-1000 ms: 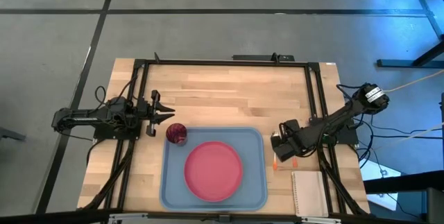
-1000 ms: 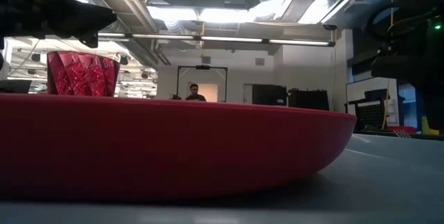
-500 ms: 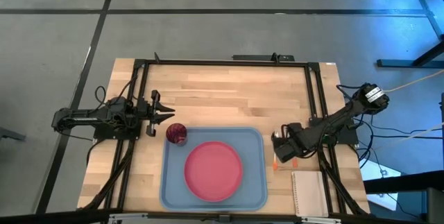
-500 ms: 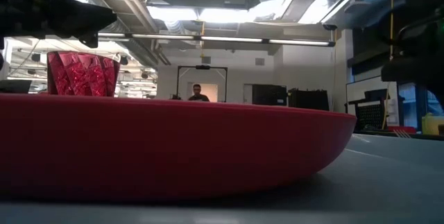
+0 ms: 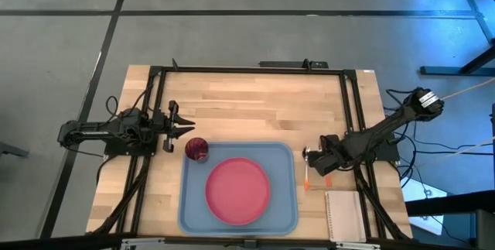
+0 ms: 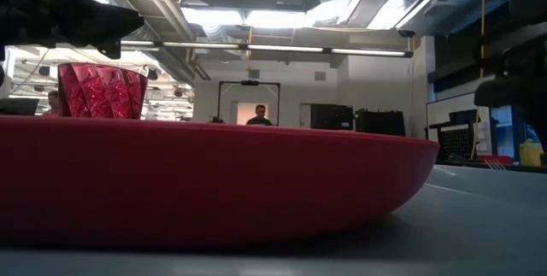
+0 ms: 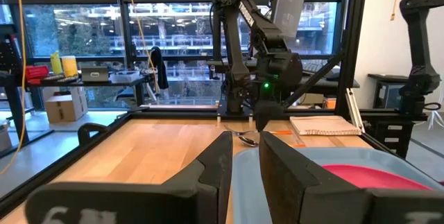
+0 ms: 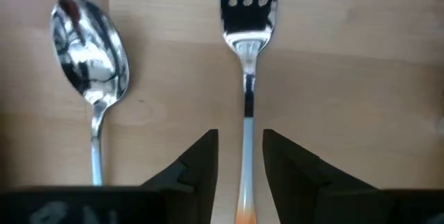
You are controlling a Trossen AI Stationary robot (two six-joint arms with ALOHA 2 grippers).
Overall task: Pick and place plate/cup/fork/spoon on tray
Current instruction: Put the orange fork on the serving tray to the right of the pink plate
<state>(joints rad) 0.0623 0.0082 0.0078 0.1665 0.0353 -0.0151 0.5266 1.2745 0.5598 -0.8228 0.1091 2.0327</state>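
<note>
The right wrist view shows the fork [image 8: 245, 50] and spoon [image 8: 90, 50] side by side on the desk [image 8: 173, 99], the right end effector [image 8: 239, 172] narrowly straddling the fork's handle. In the high view the cup [image 5: 196, 149] and plate [image 5: 237, 191] sit on the tray [image 5: 286, 157], lower centre. The left end effector [image 5: 186, 126], slightly open, waits beside the cup.

Evenly lit from overhead in high view, soft shadows only. Low view backlit by ceiling strips w/ glare; plate [image 6: 205, 182] close, blurred, dim. Bright windows behind in left wrist view. Glare on spoon [image 8: 90, 50] & fork [image 8: 248, 16]; 2 near fingers [image 8: 201, 165] soft.
</note>
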